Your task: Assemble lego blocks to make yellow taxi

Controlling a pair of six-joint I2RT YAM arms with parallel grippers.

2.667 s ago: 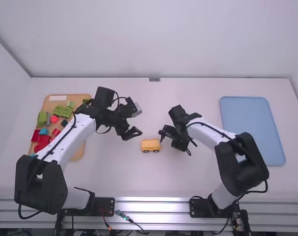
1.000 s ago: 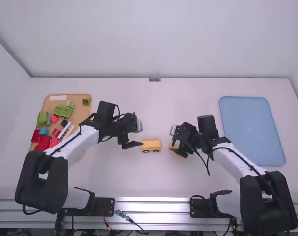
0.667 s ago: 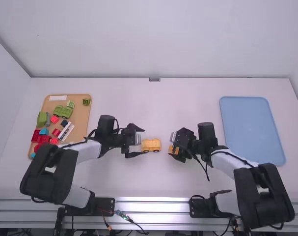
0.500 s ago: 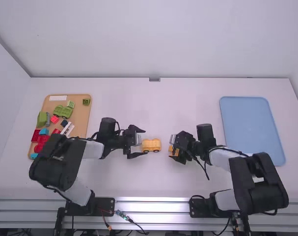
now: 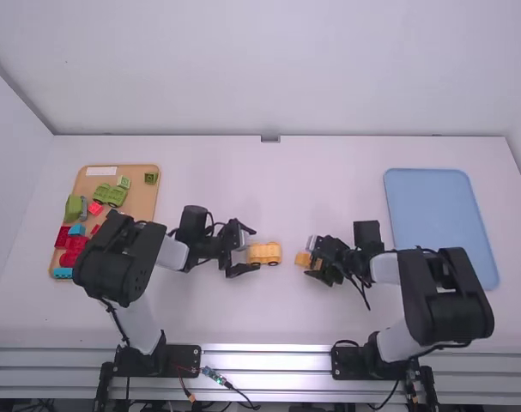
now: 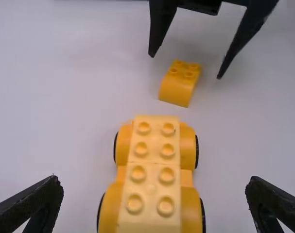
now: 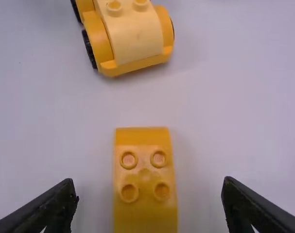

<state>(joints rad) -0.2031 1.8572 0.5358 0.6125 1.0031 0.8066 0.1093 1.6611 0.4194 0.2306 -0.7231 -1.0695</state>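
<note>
Right claw (image 7: 149, 188): drawn back slightly; wide open, empty. Loose yellow block (image 7: 145, 182) rests on the bench (image 7: 234, 107) between its 2 fingers; grasp pending. Beyond, wheeled yellow base (image 6: 152, 179) lies between left claw's (image 6: 154, 184) 2 spread, unloaded fingers. Probable next step: grip block.
</note>
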